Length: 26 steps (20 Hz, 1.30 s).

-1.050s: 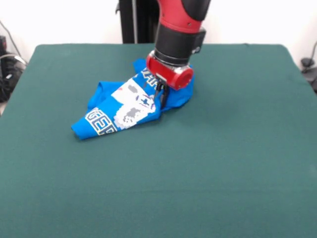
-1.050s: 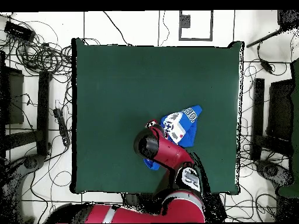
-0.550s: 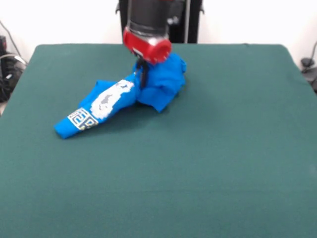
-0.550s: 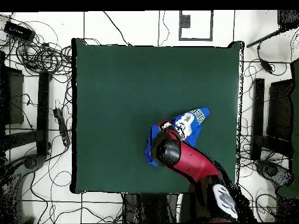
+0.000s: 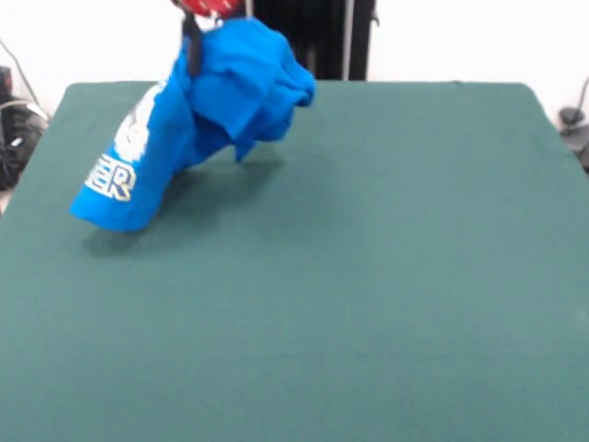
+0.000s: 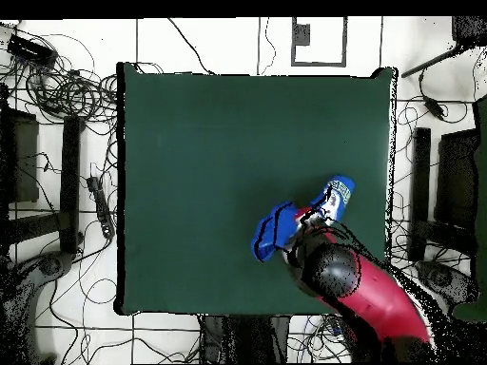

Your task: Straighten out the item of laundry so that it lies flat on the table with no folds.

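hanging bunched above the table (image 5: 386,276), the blue t-shirt (image 5: 184,110) is pinched in the gripper (image 5: 193,41) fingers.

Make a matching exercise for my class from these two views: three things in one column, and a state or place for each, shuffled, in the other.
Column 1:
1. blue T-shirt
2. gripper
3. green table

Column 2:
A. spread under everything, mostly bare
B. hanging bunched, its lower end near or on the cloth
C. shut on fabric at the front view's top edge

Pairs: 1-B, 2-C, 3-A
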Tool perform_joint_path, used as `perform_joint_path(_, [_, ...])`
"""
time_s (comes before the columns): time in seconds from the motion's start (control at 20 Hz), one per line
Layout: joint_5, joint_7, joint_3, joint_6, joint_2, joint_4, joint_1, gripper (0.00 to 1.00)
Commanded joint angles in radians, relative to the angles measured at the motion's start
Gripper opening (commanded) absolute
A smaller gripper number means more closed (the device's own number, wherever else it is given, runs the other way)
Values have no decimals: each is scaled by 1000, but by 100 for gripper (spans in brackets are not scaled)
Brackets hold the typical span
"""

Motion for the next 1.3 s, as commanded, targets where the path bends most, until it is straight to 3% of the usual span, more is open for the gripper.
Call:
perform_joint_path(0.05, [-60, -120, 99, 222, -122, 14, -71, 0])
perform_joint_path(0.25, [-65, -172, 157, 296, -118, -67, -155, 0])
perform_joint_path(0.55, [-105, -165, 174, 378, -106, -169, -186, 0])
perform_joint_path(1.05, [-193, -126, 181, 450, 34, -429, -196, 0])
perform_joint_path(1.3, [-190, -132, 233, 488, 126, -566, -208, 0])
